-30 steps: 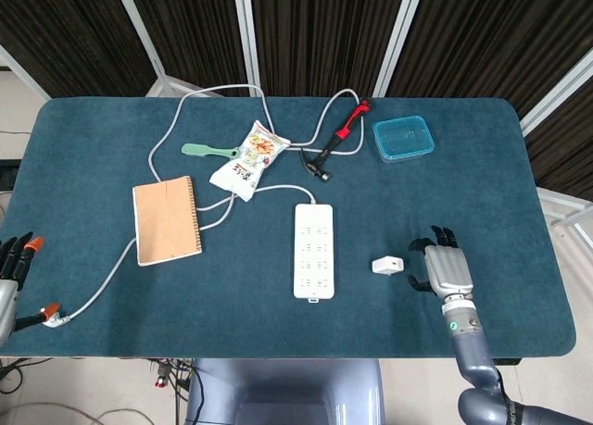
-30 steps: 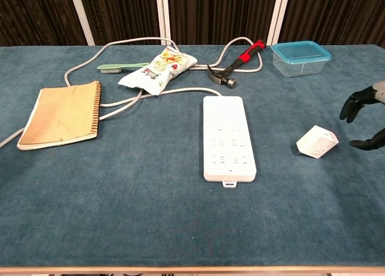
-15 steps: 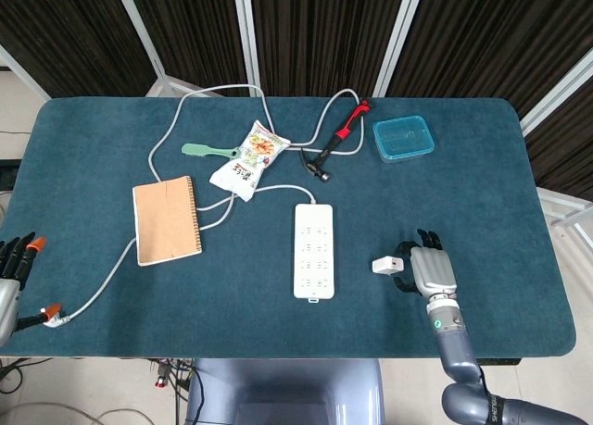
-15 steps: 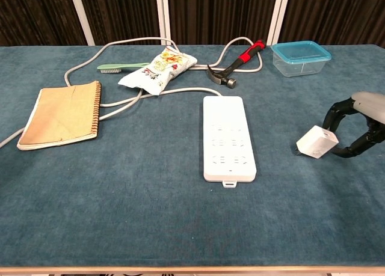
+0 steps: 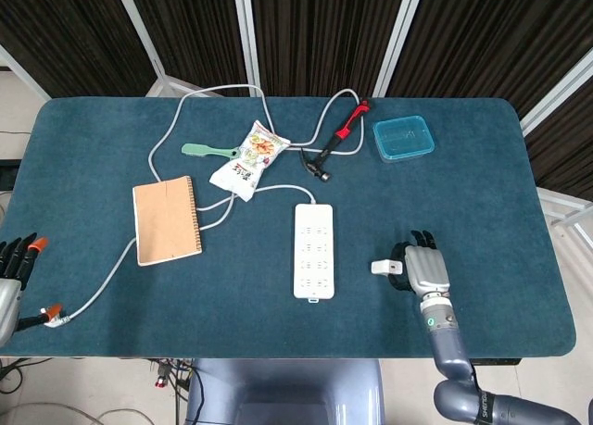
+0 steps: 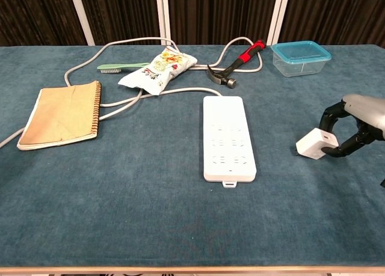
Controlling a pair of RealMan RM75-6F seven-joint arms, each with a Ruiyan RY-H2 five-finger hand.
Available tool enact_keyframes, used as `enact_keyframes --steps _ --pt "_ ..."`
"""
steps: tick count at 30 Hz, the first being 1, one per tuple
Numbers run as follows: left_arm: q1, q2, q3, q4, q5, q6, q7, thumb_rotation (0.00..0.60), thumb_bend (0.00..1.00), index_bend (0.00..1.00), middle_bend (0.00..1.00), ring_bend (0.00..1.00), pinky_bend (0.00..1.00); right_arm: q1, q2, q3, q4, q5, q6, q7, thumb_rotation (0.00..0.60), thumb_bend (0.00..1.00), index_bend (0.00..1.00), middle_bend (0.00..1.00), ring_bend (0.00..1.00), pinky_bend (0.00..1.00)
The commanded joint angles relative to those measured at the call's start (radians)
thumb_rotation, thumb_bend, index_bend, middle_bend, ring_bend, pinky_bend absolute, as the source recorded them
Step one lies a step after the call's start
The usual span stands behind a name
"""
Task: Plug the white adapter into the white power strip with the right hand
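Fingers [image 6: 328,113] of the right hand [image 5: 423,271] curl around the white adapter [image 6: 313,144], gripping it on the table [image 6: 150,216].

**Blue felt-covered table and the objects lying on it**

A wide rectangular table [image 5: 111,138] covered in dark teal felt fills both views. Near its middle lies a long white rectangular power strip [image 5: 314,251], its grey cable [image 5: 176,119] looping across the far side and ending in a plug near the left front corner. Left of the strip lies a tan spiral-bound notebook [image 5: 167,219]. Behind it lie a pale green plastic brush [image 5: 206,150] and a white crinkled snack packet [image 5: 250,159] resting over the cable. Further right lie a red-handled black hammer [image 5: 334,141] and a clear teal-rimmed plastic box [image 5: 403,138]. Right of the strip sits a small white cube-shaped adapter [image 5: 382,267].
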Motion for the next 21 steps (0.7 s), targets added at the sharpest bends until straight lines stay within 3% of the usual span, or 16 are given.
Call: enact_keyframes --steps 1,9,17,21 --pt "0.000 0.000 0.000 0.000 -0.001 0.000 0.000 0.600 0.00 0.00 0.00 0.00 0.00 0.000 -0.010 -0.003 0.006 -0.013 0.007 0.011 0.600 0.50 0.65 0.51 0.17 0.00" --pt "-0.001 0.001 0.000 -0.001 -0.004 -0.003 -0.004 0.600 0.00 0.00 0.00 0.00 0.00 0.005 -0.016 0.001 0.008 -0.030 0.030 0.011 0.600 0.60 0.76 0.58 0.22 0.00" --pt "-0.003 0.002 0.000 -0.003 -0.007 -0.008 -0.004 0.600 0.00 0.00 0.00 0.00 0.00 0.052 0.045 0.034 -0.100 -0.084 0.060 -0.080 0.600 0.66 0.82 0.64 0.26 0.00" --pt "-0.003 0.001 -0.001 -0.005 -0.005 -0.006 -0.009 0.600 0.00 0.00 0.00 0.00 0.00 0.090 0.073 0.061 -0.164 -0.045 0.056 -0.166 0.600 0.66 0.83 0.64 0.26 0.00"
